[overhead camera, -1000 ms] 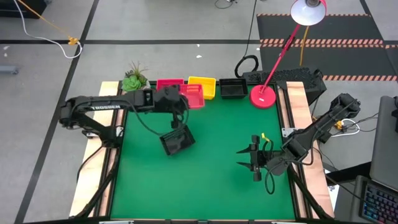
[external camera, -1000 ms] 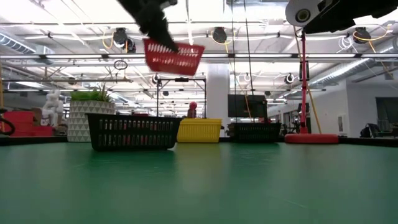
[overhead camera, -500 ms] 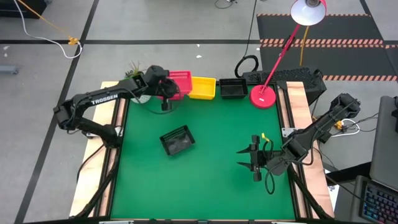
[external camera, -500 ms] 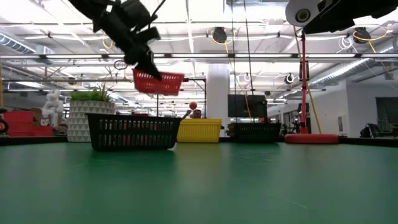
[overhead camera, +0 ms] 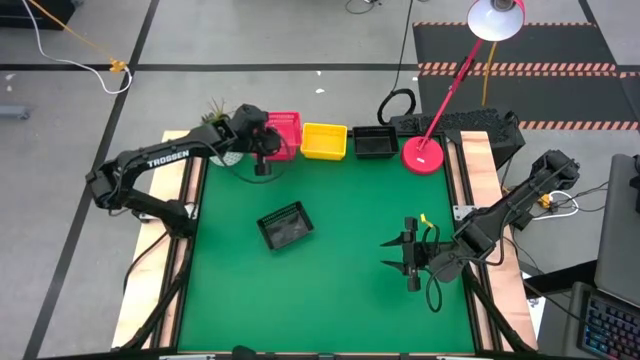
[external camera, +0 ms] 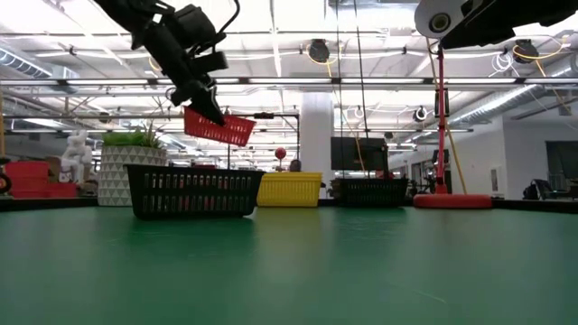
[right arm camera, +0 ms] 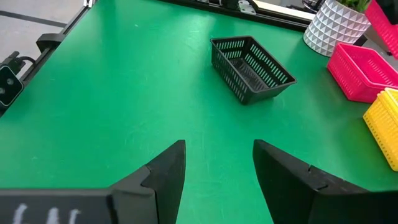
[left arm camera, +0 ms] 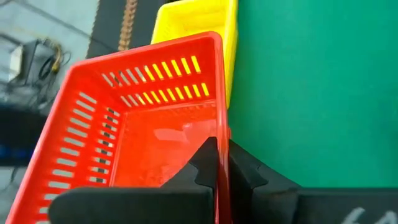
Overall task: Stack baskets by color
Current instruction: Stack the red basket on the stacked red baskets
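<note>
Now the left gripper (external camera: 200,97), clamped on the red basket's (external camera: 219,128) wall, holds it aloft at the back row beside the yellow basket (overhead camera: 324,141). Next, I'd say: lower and nest it. Right gripper (overhead camera: 408,254) waits, fingers apart.

White capital letters reading "TROSSEN" run along the dark upper link of the left arm (overhead camera: 165,160), seen from above at the left side of the green counter (overhead camera: 330,300). No other lettering, number or sign is legible.
</note>
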Robot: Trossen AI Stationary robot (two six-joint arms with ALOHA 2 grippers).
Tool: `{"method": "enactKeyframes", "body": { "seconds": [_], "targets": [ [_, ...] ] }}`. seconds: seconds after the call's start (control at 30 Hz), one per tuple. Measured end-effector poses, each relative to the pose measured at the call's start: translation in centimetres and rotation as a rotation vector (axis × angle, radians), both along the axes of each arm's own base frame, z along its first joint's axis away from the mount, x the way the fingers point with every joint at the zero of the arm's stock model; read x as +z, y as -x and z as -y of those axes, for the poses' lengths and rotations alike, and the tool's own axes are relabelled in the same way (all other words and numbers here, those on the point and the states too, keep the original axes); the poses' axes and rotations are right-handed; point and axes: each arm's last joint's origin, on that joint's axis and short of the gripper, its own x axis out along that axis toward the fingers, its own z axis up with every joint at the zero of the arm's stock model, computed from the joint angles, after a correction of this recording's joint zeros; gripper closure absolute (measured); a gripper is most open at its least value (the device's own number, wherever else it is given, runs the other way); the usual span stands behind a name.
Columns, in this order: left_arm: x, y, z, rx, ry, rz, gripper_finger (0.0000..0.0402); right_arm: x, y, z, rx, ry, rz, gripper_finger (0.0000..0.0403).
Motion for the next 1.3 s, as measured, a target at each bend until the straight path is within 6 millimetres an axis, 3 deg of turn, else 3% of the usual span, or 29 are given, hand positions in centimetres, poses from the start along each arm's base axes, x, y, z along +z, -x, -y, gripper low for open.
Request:
{"method": "enactKeyframes", "body": {
  "seconds": [0.23, 0.5, 1.13, 1.3],
  "targets": [
    [-0.9, 1.2, -1.6, -0.047, 0.017, 0.055, 0.0388, 0.0, 0.0, 0.0, 0.002, -0.001, -0.001, 0.0222],
    [-3.8, 3.2, -3.3, -0.01, -0.015, 0.118, 0.0395, 0.0, 0.0, 0.0, 0.003, -0.002, -0.001, 0.0222],
    [-6.8, 4.3, -3.8, -0.039, -0.052, 0.171, 0.0386, 0.0, 0.0, 0.0, 0.002, -0.001, -0.001, 0.0222],
    [-6.7, 4.7, -4.1, -0.052, -0.045, 0.196, 0.0392, 0.0, 0.0, 0.0, 0.001, -0.004, -0.001, 0.0222]
  ]
}}
